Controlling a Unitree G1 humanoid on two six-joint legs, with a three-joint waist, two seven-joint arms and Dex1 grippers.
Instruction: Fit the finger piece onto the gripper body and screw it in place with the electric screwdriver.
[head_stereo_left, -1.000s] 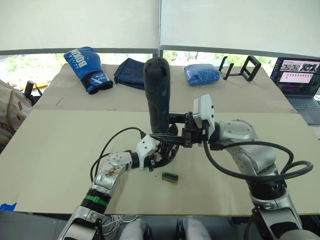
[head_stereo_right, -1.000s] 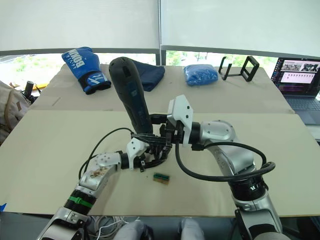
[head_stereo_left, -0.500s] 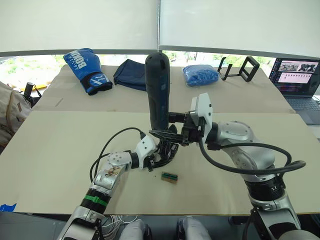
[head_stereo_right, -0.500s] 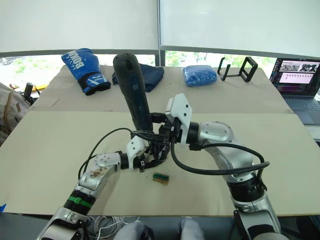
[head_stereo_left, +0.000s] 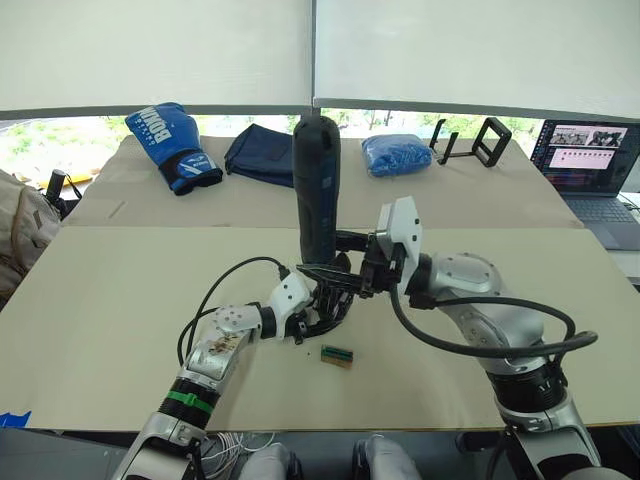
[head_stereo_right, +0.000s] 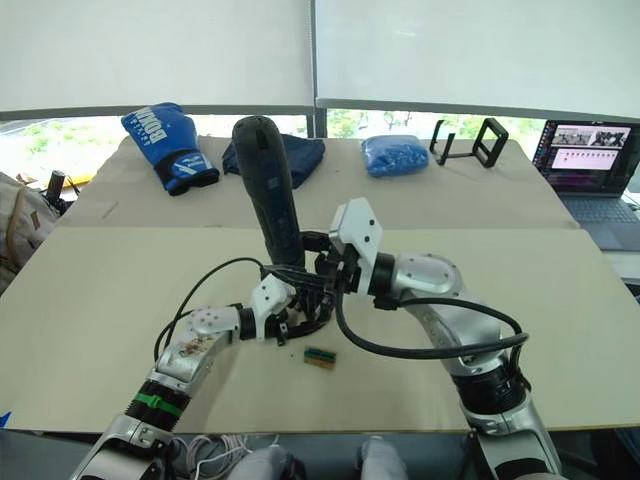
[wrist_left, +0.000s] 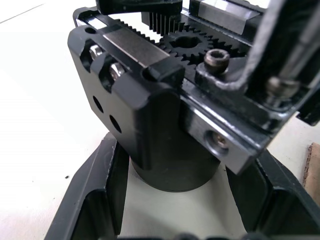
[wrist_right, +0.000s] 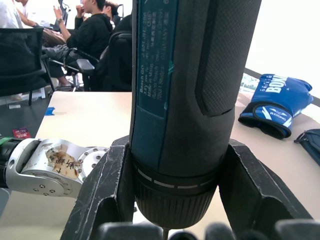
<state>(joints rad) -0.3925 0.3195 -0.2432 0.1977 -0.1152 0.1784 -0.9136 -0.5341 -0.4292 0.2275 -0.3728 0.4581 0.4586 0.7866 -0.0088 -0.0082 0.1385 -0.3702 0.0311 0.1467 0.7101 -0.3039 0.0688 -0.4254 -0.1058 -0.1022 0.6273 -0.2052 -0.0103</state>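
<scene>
Black on black is making this fiddly to read: I am holding the electric screwdriver (head_stereo_left: 316, 190) upright in the right gripper (head_stereo_left: 350, 268), whose fingers (wrist_right: 102, 192) are clamped on either side of the tool's lower collar, with the bit pointing down out of the bottom of my grasp. Directly beneath that hand, the left gripper (head_stereo_left: 318, 312) is pinching the gripper body (wrist_left: 165, 95) by its round base, its fingers (wrist_left: 95, 187) closed against both flanks of the cylinder, and it is keeping the assembly standing on the table (head_stereo_left: 120, 290). From the left wrist I am seeing the rack teeth, the small gear and a socket-head screw on top of the body; I cannot tell from here whether the finger piece is already seated there, because the black parts are running together. A small green-and-brown block (head_stereo_left: 337, 354) is lying on the table just in front of the left hand, clear of the work. I judge this to be the driving step, so I am wanting the bit square over the screw head, the tool truly vertical, and light downward pressure while the left hand is resisting any twist of the base.
</scene>
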